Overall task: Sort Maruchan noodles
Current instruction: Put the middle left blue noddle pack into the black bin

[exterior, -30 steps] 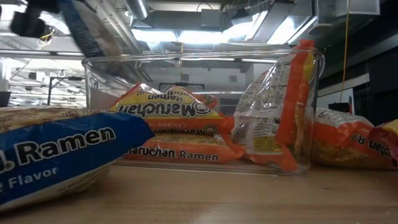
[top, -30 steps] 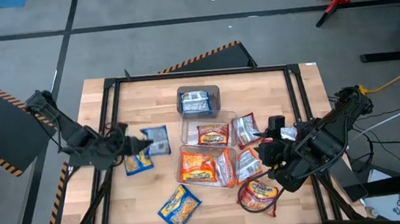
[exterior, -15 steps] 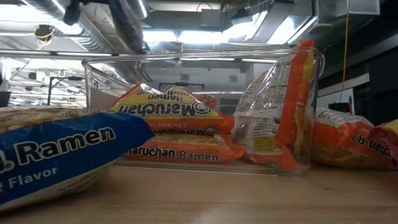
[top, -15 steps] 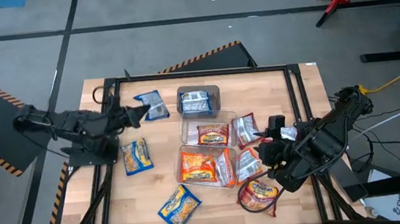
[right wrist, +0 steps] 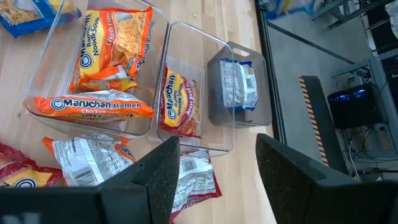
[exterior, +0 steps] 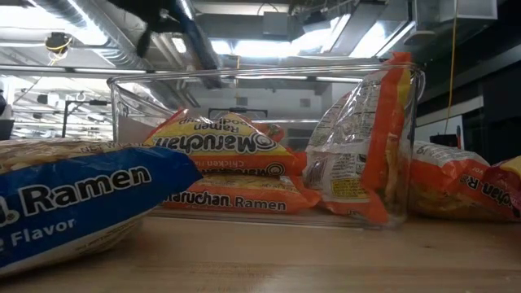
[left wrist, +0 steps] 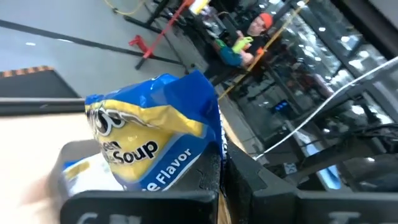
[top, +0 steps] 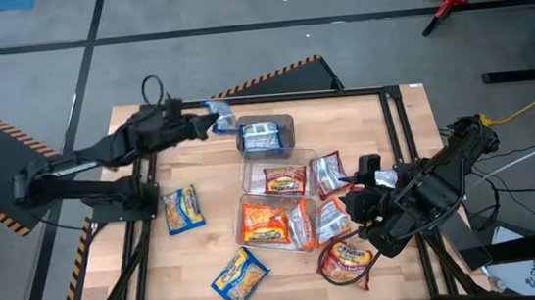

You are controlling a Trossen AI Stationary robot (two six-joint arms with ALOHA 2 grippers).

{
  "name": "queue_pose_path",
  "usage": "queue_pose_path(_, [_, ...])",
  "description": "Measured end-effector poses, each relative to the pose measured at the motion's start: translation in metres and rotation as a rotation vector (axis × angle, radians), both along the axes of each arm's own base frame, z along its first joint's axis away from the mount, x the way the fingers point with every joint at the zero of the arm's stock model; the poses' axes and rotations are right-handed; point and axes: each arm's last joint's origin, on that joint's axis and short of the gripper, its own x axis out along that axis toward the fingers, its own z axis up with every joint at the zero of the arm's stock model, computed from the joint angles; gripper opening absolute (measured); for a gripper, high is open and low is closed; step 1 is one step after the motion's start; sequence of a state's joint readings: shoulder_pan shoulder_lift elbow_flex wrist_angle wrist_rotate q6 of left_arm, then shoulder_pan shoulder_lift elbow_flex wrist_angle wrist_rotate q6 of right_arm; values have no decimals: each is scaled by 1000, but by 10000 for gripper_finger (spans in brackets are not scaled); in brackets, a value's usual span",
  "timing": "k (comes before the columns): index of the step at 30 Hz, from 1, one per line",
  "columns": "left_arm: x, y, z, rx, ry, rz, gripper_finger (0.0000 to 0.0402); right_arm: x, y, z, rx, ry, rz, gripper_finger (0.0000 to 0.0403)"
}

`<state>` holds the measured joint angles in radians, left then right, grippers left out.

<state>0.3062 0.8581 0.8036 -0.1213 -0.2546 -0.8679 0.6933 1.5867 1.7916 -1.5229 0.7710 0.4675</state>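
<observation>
Your left gripper (top: pixel 208 121) is clamped tight on a crinkly blue-and-yellow plastic ramen packet (top: pixel 222 115), held in the air above the far left part of the pale wooden table (top: pixel 200 265), just beside the small grey-tinted plastic bin (top: pixel 264 121) (the left wrist view shows the packet's blue print filling the space between the fingers). Below that arm you have a second blue-and-yellow packet (top: pixel 183 209) lying flat on the wood, and a third (top: pixel 239 276) near the front edge. That grey-tinted bin already holds one blue packet (top: pixel 262 138). Moving toward the middle, the large clear rectangular plastic bin (top: pixel 239 233) holds orange chicken-flavour packets (top: pixel 266 223), and the narrower clear bin (top: pixel 248 174) behind it holds one dark red packet (top: pixel 284 181). Just to the right, silver-backed packets (top: pixel 326 175) lie loose on the table, touching the bins, and a red packet (top: pixel 347 258) rests near the front right corner. Your right gripper (top: pixel 361 195) hovers over those loose packets with its fingers parted and nothing between them.
</observation>
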Motion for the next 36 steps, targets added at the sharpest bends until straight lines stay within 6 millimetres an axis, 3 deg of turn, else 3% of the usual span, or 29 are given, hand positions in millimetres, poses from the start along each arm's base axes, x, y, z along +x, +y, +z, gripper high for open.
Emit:
queue_pose_path(6, [24,40,-13,-17,-27,-70,0,0,0,0,6,-4,-5,198])
queue_pose_path(16, [63,96,-56,-91,-57,-185,1,0,0,0,8,-6,-7,198])
queue_pose_path(25, [92,104,-87,-170,-106,-337,1,0,0,0,3,-10,-9,198])
queue_pose_path(36, [104,115,-117,-199,-67,-342,1,0,0,0,13,-18,-22,198])
